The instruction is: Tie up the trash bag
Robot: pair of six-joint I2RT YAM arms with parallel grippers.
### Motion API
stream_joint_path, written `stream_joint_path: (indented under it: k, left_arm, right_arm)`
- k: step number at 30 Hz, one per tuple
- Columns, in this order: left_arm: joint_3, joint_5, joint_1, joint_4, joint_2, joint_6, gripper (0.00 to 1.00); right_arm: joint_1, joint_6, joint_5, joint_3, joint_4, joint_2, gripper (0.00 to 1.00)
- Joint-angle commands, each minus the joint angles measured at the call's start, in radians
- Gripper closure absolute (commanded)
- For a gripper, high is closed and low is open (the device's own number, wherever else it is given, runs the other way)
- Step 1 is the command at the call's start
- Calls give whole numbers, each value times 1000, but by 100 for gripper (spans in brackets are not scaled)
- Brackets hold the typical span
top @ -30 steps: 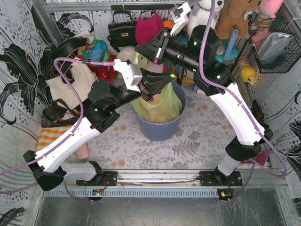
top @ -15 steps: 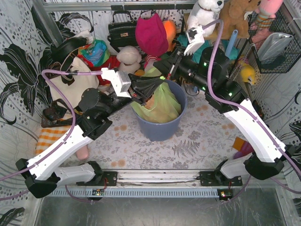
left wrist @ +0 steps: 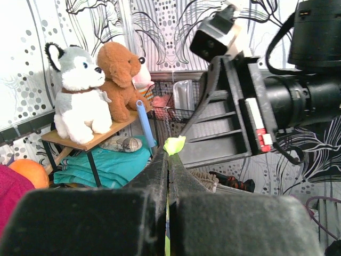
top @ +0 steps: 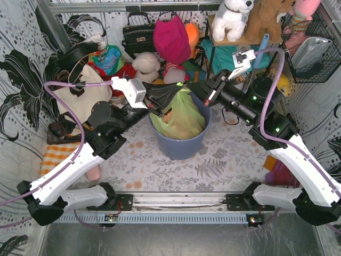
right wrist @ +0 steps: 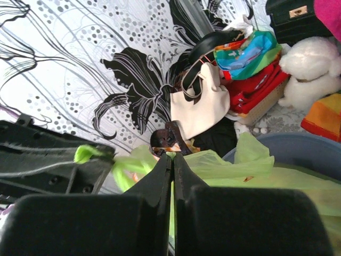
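The trash bag [top: 184, 116] sits in the blue-grey bin [top: 181, 148]. The left end effector [top: 173, 93] and right end effector [top: 192, 87] are each clenched on a green flap. Their tips face each other and nearly meet above the bin mouth, with the bag directly beneath both.

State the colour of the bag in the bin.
The bag is translucent light green, with tan scraps showing through; it shows best in the top external view.

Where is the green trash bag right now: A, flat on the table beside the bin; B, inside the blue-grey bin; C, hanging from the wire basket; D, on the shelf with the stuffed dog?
B: the trash bag sits down inside the bin, surrounded by its rim.
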Motion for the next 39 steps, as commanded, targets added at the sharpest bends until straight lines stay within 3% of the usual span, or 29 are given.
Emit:
stream_joint_path:
  k: [1,7,12,17,25,33,39]
  left_arm:
    - [-3,-52,3,49,-4,18,100]
    - [20,-57,3,35,16,22,100]
    - [39,-61,3,23,31,20,100]
    - [43,-60,3,21,32,17,100]
    - [41,-57,3,11,18,17,100]
    - [35,-62,3,3,4,25,100]
    - [22,-57,3,-14,-16,39,100]
  right_arm:
    - [4,45,-70,-41,108,-49,100]
    - [29,79,-164,-49,163,-50,100]
    - [127,45,-135,-55,187,-34,100]
    - [239,-49,29,-112,227,-30,100]
    - [318,-131,238,-239,342,-22,100]
    - [484,-275,657,-281,402,45,100]
    - [489,-288,596,-367,535,-9,100]
